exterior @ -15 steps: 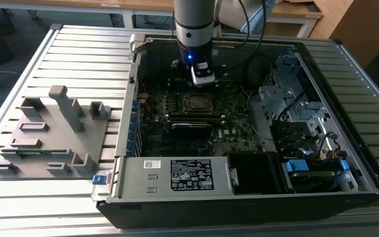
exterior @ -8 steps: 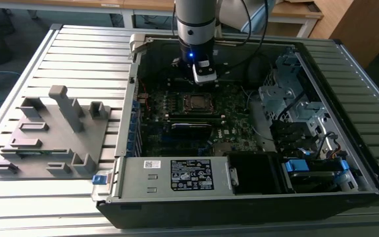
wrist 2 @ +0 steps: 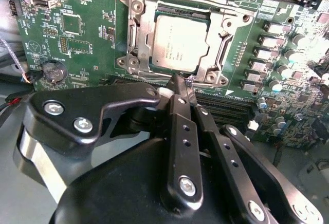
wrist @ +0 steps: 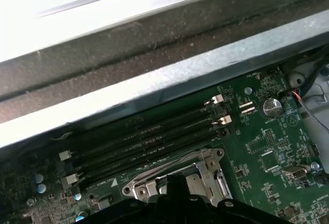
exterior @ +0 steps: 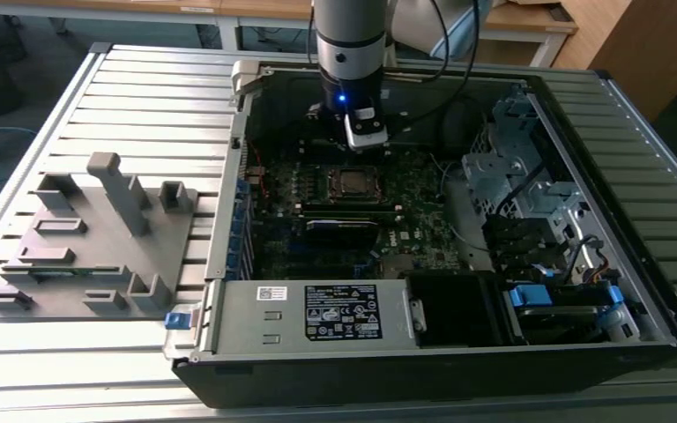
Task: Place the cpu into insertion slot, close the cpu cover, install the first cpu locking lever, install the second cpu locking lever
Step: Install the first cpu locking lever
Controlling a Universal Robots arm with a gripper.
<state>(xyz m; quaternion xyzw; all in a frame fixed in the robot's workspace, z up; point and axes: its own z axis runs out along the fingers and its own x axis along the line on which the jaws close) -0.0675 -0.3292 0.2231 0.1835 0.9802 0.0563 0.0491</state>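
Ribbed grey table panels (exterior: 138, 97) carry an open computer case (exterior: 433, 352), with a grey moulded fixture (exterior: 92, 238) lying well apart toward the exterior view's left. Inside the case the motherboard (wrist 2: 77, 23) lies flat, and the arm reaches down over its far part.

In the second wrist view the cpu (wrist 2: 180, 41) already sits in the insertion slot (wrist 2: 134, 39), its dull silver top facing up and level. The cpu cover (wrist 2: 218, 26) lies down around it — a thin metal frame whose cut-out middle lets the chip show through. The gripper (wrist 2: 177, 84) hangs just beside the far edge of the socket in the exterior view; its jaws are drawn together to a narrow tip with nothing between them.

The chip looks light, stiff and fragile, best touched by its edges only. The cover is thin springy sheet metal, likely best pressed flat near its free edge. Whether either locking lever is latched cannot be told. In the first wrist view black memory slots (wrist: 149, 142) run alongside the socket, near the case wall.
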